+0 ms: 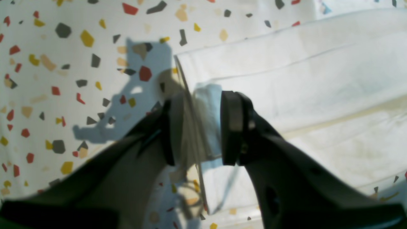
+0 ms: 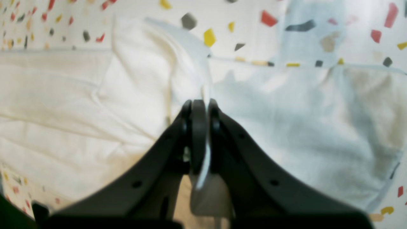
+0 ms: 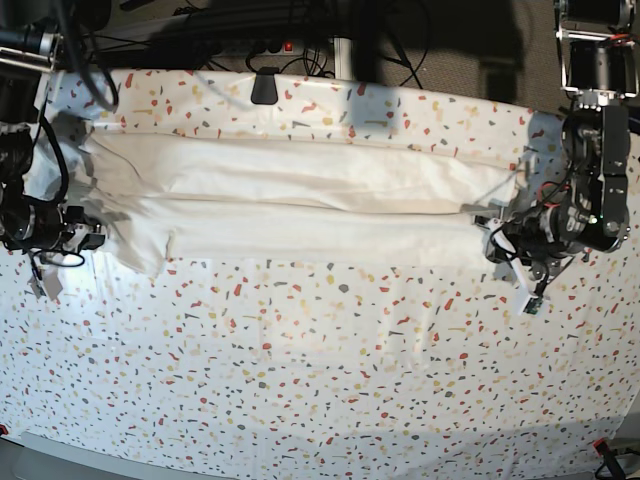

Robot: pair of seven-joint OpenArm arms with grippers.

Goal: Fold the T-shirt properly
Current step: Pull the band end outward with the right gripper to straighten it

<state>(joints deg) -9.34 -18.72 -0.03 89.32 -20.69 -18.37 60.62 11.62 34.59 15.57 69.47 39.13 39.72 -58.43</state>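
My right claw pinches an end of the T-shirt (image 3: 290, 205), which lies as a long white band across the far half of the speckled table cover (image 3: 320, 380). My left gripper (image 1: 197, 130) holds nothing between half-closed jaws; my right gripper (image 2: 203, 127) is clamped tight on a thin fold. I reckon the thin fold could slip if I pull unevenly, and the layers would skew or sag mid-lift.
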